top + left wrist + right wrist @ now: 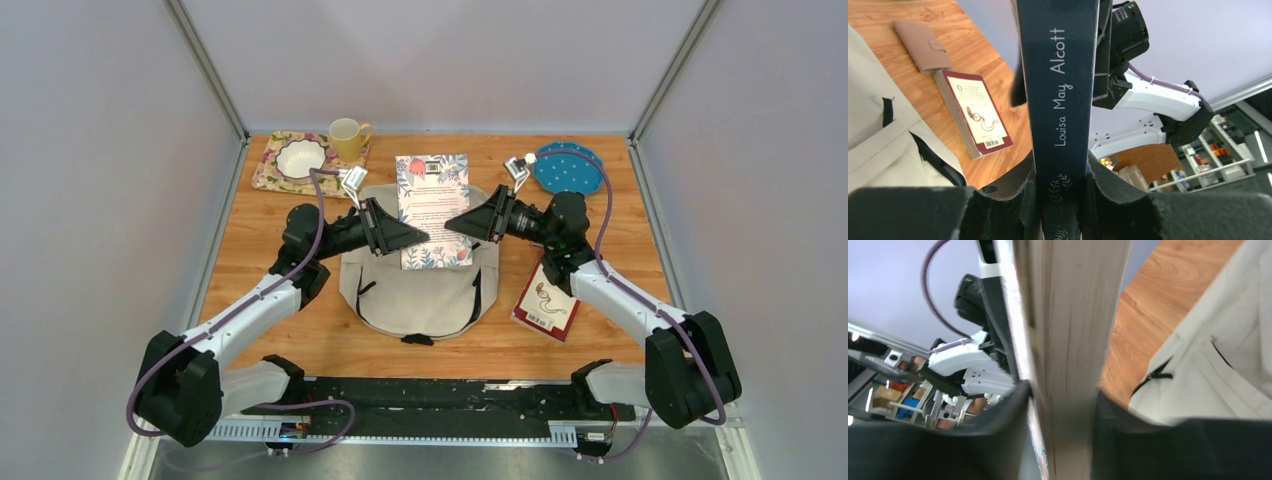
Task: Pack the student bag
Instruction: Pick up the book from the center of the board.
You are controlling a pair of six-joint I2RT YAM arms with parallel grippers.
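The name "Louisa May Alcott" is printed in pale letters along the spine of the dark blue book (1063,100) clamped in the left gripper (1063,185), with a small leafy sprig drawn beneath it. On the red book (979,112) lying on the worktop (973,50), a barcode and a block of small print are seen, but neither can be read. Lines of print are also carried on the floral cover (434,208) seen from above, too small to be made out.

Bright even light; blurry right-wrist close-up.
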